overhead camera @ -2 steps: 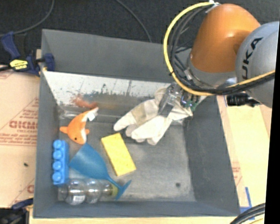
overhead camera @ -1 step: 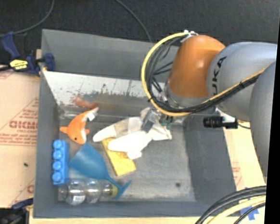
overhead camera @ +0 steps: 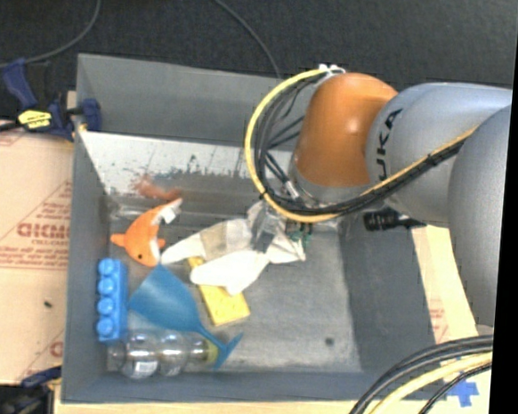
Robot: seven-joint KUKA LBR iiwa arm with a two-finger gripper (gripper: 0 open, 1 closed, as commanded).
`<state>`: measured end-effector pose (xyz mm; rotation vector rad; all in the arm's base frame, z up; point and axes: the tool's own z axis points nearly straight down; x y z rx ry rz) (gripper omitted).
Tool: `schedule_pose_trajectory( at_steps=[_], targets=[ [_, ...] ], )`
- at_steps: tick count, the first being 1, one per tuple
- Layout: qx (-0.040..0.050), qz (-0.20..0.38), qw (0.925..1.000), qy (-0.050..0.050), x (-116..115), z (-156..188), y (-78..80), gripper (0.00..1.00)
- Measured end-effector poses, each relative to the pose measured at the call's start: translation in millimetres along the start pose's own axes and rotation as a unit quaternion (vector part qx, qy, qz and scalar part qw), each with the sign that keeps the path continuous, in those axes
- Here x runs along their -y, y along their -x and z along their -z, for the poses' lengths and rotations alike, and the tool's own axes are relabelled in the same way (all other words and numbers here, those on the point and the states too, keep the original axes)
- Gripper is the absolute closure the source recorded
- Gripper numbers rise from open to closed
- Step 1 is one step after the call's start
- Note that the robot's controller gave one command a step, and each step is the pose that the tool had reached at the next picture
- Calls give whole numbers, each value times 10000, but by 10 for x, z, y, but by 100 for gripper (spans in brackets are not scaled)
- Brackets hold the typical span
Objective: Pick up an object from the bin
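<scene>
At the bin's (overhead camera: pixel 339 324) 7 o'clock lies a clear bottle (overhead camera: pixel 154 354), beyond it a blue cone (overhead camera: pixel 164 301) and a yellow sponge (overhead camera: pixel 224 307), then a white crumpled cloth (overhead camera: pixel 232 269) near the centre, over whose 1 o'clock end hangs the gripper (overhead camera: pixel 264 232), its grip impossible to tell, with an orange fish toy (overhead camera: pixel 140 237) at 9 o'clock.

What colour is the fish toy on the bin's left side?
The fish toy is orange with a white tail, in the camera view.

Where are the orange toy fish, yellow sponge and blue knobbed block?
Orange toy fish (overhead camera: pixel 140 239): camera view, its body.
Yellow sponge (overhead camera: pixel 226 308): camera view, its top face.
Blue knobbed block (overhead camera: pixel 109 299): camera view, its middle.
</scene>
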<state>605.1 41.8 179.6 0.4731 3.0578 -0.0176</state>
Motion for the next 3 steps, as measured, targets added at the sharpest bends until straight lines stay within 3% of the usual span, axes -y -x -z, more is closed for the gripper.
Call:
schedule_pose_trajectory(
  at_steps=[1, 2, 3],
  targets=[
    [42, -495, 9988, 27, -87, -185, 8, 100],
    [34, 1335, 9910, 5, -120, -529, -6, 100],
    [132, 2970, 9548, 26, 165, -1046, -303, 100]
  ],
)
